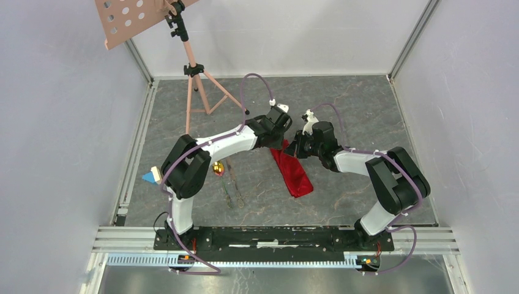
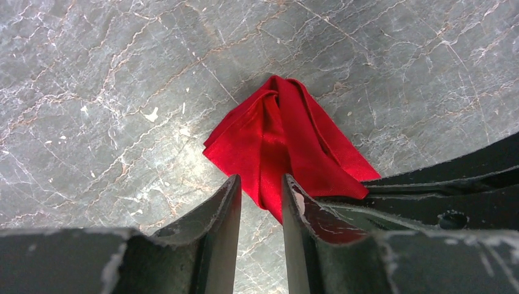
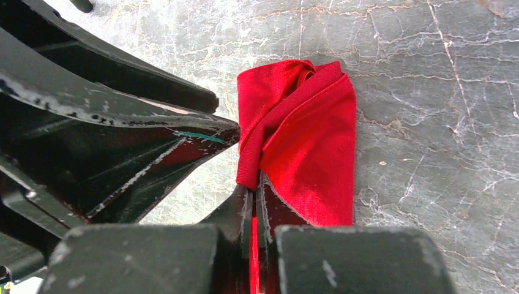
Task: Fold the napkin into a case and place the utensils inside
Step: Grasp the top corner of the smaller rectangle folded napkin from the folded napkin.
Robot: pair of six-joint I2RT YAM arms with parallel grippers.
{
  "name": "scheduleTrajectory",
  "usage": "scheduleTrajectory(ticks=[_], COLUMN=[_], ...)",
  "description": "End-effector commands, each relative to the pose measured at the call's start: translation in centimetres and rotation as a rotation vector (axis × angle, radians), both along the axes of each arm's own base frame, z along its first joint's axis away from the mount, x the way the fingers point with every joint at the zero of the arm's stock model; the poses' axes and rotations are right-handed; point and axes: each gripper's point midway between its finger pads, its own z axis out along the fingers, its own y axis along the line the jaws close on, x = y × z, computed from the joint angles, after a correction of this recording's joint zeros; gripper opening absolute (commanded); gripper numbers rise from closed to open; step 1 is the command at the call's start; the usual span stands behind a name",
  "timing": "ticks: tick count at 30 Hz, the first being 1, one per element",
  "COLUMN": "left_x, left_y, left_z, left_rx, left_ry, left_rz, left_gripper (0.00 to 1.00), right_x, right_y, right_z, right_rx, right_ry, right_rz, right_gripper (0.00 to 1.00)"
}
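Folding step in hand: napkin (image 1: 292,171) lies as narrow strip mid table (image 1: 355,110), utensils (image 1: 231,184) to its left, not yet inside. Your right gripper (image 3: 256,184) pinches its far end. Left gripper (image 2: 260,184) jaws narrow, astride cloth (gripping or not, cannot tell). Next: confirm left hold, then fold evenly.

Bright red napkin (image 1: 294,173); grey veined table (image 1: 358,104); gold spoon (image 1: 218,168).

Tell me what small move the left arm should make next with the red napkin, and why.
Probably close the left fingers: they stand apart around the napkin's bunched end, while the right fingers pinch it shut.
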Motion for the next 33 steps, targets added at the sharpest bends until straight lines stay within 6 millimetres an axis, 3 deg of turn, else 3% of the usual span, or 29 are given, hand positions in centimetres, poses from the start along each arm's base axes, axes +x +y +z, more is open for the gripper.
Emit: scheduleTrajectory(ticks=[1, 8, 16, 21, 26, 33], left_x=[1.3, 1.5, 1.6, 1.8, 1.9, 1.3], left_y=[0.0, -1.0, -0.8, -0.6, -0.8, -1.3], left_z=[0.3, -1.1, -1.3, -1.2, -0.7, 0.0], left_rx=[0.078, 0.113, 0.155, 0.179, 0.173, 0.105], left_ry=[-0.064, -0.068, -0.097, -0.112, -0.116, -0.091], left_rz=[-0.034, -0.048, -0.052, -0.049, -0.049, -0.061], left_gripper=[0.37, 0.37, 0.34, 0.24, 0.08, 0.03], right_x=[0.9, 0.8, 0.8, 0.7, 0.9, 1.1], right_y=[0.7, 0.9, 0.7, 0.8, 0.9, 1.8], right_z=[1.4, 1.3, 1.3, 1.2, 0.9, -0.5], right_rx=[0.041, 0.052, 0.053, 0.058, 0.048, 0.022], right_ry=[-0.052, -0.047, -0.046, -0.041, -0.038, -0.023], right_rz=[0.013, 0.019, 0.018, 0.020, 0.020, 0.049], right_gripper=[0.01, 0.00, 0.00, 0.00, 0.01, 0.00])
